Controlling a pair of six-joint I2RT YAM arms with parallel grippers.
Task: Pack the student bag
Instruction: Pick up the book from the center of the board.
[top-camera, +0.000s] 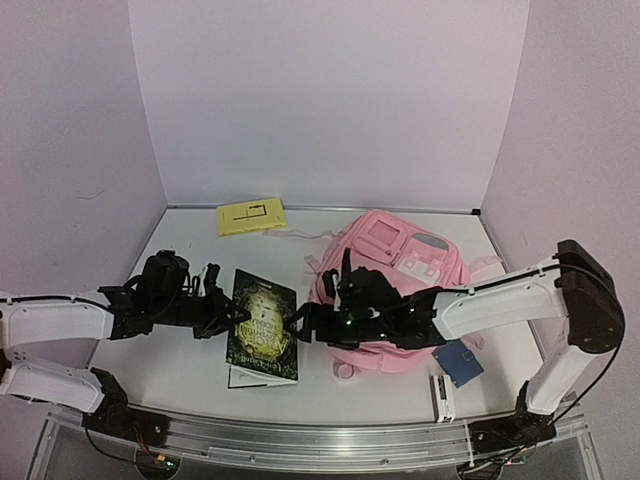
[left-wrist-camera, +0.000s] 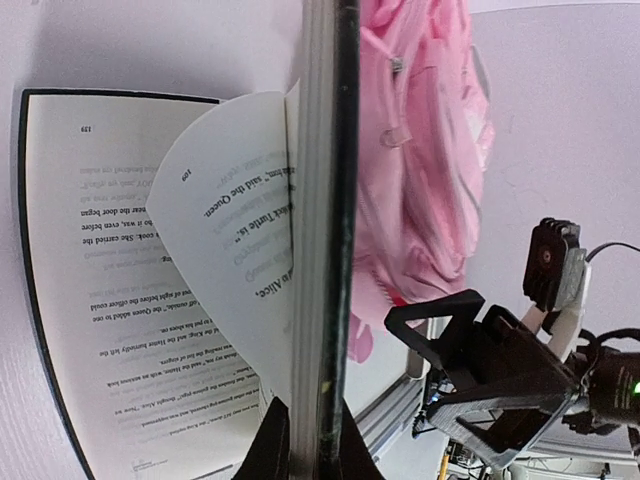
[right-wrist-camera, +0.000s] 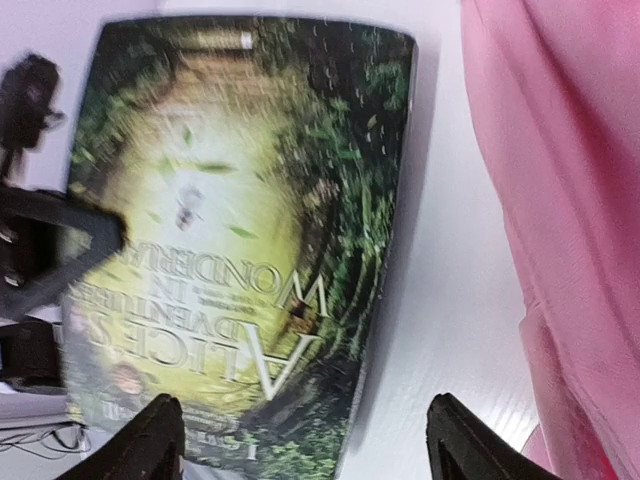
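The pink student bag lies on the table right of centre; it also shows in the left wrist view and the right wrist view. A green-covered book is held just left of it. My left gripper is shut on the book's left edge; in the left wrist view my gripper clamps the cover and some pages, while other pages hang open below. My right gripper is open at the book's right edge. In the right wrist view it spans the cover's corner without touching it.
A yellow notepad lies at the back by the wall, with a white cord beside it. A blue card and a white object lie at the front right. The right arm reaches across the bag's front.
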